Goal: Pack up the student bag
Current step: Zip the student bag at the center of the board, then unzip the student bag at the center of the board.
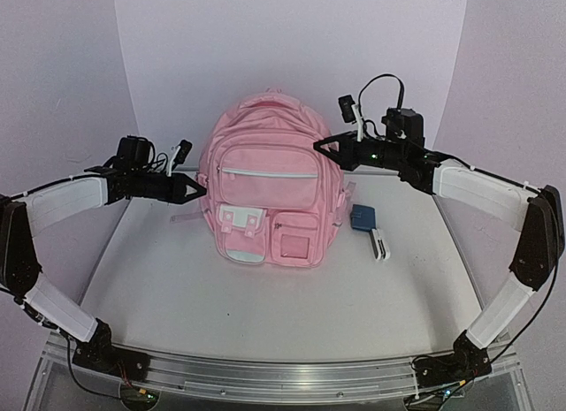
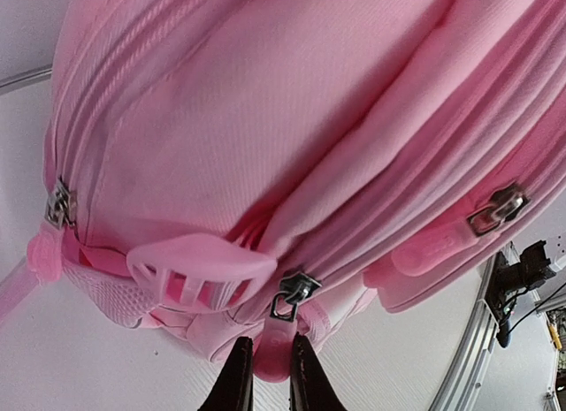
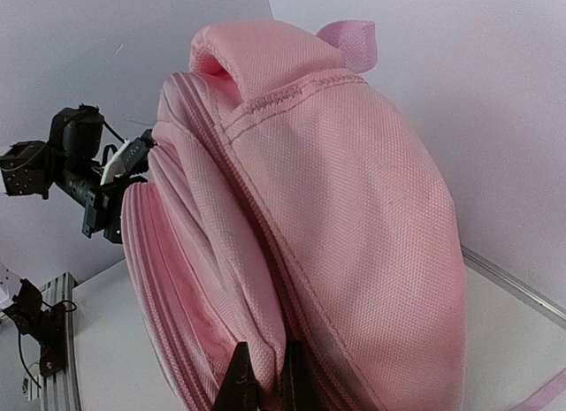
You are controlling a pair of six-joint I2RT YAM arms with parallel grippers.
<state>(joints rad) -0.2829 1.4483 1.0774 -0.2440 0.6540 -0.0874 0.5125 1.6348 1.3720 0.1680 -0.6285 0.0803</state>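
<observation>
The student bag (image 1: 270,186) stands on a white table (image 1: 177,292), pale walls (image 1: 265,40) behind.

Large pink student bag (image 1: 270,181), standing upright mid-bench (image 1: 265,314) toward the back, zipped front pockets facing forward, white buckle patch low on its left, grey trim, top handle up

Both wrist views cut off the student bag (image 2: 265,119), its back hidden.
</observation>
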